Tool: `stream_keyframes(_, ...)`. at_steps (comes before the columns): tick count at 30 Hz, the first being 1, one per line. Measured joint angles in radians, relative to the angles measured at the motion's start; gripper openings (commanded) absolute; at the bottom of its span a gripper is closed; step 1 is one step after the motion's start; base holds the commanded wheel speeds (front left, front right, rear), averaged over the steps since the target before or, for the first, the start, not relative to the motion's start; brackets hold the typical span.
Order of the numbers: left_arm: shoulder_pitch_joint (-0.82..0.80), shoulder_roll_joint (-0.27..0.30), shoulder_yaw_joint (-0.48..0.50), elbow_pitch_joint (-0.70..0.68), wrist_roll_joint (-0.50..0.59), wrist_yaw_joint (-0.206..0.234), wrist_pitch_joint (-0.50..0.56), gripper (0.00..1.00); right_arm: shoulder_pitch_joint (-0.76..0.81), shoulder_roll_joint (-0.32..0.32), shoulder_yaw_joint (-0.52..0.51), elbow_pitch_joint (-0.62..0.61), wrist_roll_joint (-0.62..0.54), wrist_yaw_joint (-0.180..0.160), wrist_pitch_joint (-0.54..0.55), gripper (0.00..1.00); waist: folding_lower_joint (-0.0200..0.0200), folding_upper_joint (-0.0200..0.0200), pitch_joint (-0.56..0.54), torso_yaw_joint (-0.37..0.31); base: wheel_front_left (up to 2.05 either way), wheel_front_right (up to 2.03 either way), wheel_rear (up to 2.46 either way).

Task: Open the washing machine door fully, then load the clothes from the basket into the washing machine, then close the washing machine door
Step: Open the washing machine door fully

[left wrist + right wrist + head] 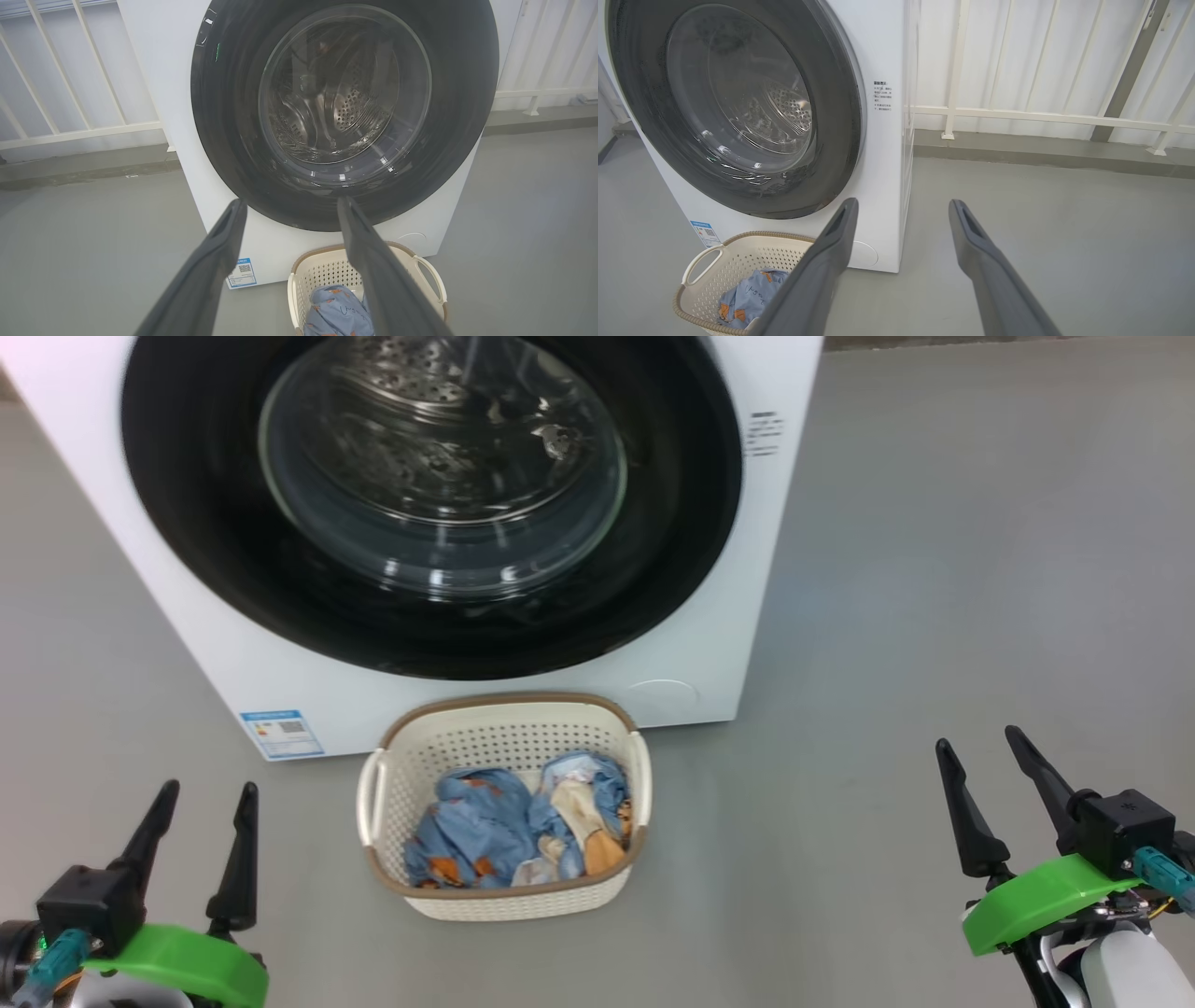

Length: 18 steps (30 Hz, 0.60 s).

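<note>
Basket (504, 737) | between left end effector (209, 788) and right end effector (976, 737) | both spread, empty

A small cream perforated plastic basket (485, 737) with a brown woven-look rim stands on the grey floor (934, 569). In it lie crumpled light-blue and cream fabric clothes (485, 826) printed with orange-brown shapes. Just behind the basket rises the big white boxy washing machine (233, 644), its large round black-rimmed glass door (205, 523) shut. A blue label sticker (280, 733) sits beyond the basket's left corner. The left pincer (211, 786) hovers left of the basket, and the right pincer (977, 737) is well apart to its right. Both have their dark fingers spread and hold nothing.
</note>
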Motion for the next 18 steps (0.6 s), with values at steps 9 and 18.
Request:
stream_keyframes(9, -0.013, -0.013, 0.012, -0.027, 0.005, 0.0, 0.0, 1.0, 0.0, 0.006, -0.016, -0.006, 0.0, 0.0, 0.0, 1.0, 0.0, 0.0, 0.015, 0.004, 0.74, 0.74, -1.48)
stream_keyframes(18, -0.014, -0.012, 0.005, -0.042, 0.01, 0.0, 0.0, 1.0, -0.001, 0.01, -0.02, -0.007, -0.009, 0.0, 0.0, 1.0, 0.0, 0.0, 0.024, 0.009, 0.11, 0.11, -0.23)
